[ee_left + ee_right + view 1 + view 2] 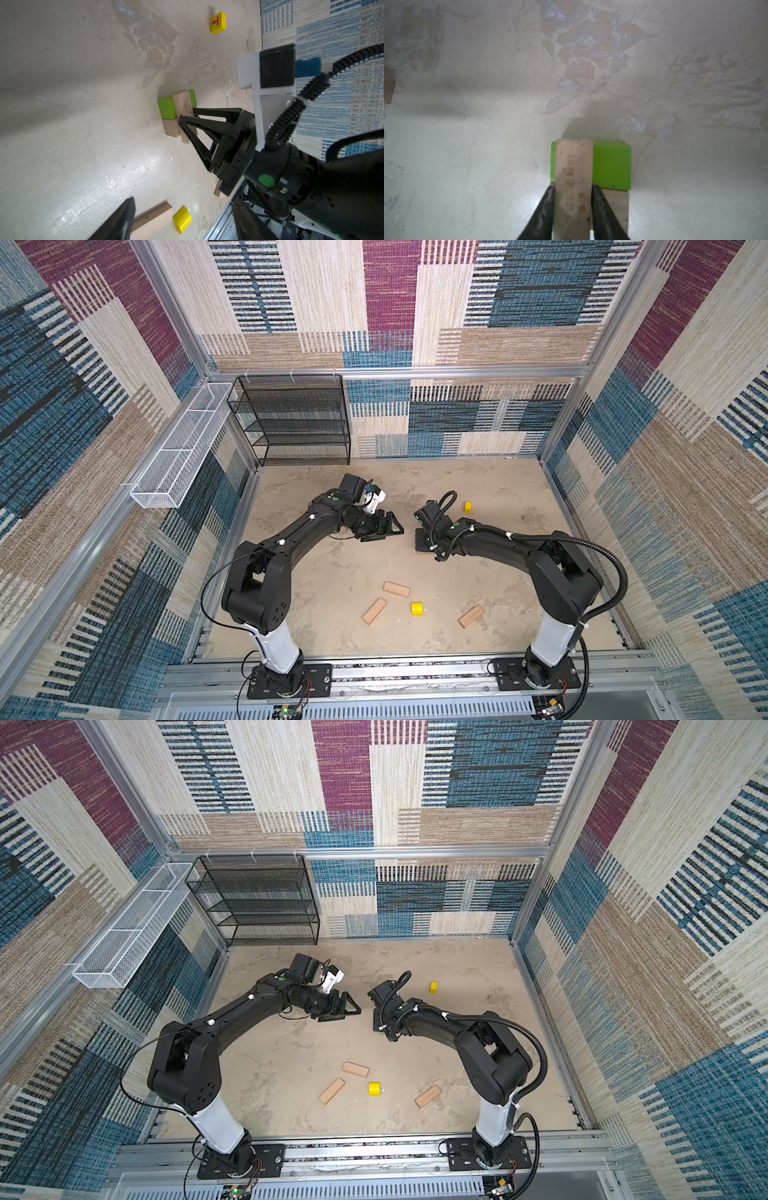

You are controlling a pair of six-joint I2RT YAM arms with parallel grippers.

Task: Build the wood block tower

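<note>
1. Roughly mid-table, the tower is a green brick and a tan block butted side by side. A tan plank lies across both tops. In both top views the right wrist hides it.
2. The right gripper clamps that tan plank by its long sides, fingertips level with the green brick's near edge. The plank's far end reaches just past the brick's far edge.
3. The left gripper hangs near the tower but apart from it, jaws wide and holding nothing.
4. Bare table lies between the two grippers, and behind the tower up to the black wire shelf.
5. The yellow cube sits behind the right arm, clear of it.
6. Three loose planks and a yellow piece lie toward the front rail, well apart from the tower.
</note>
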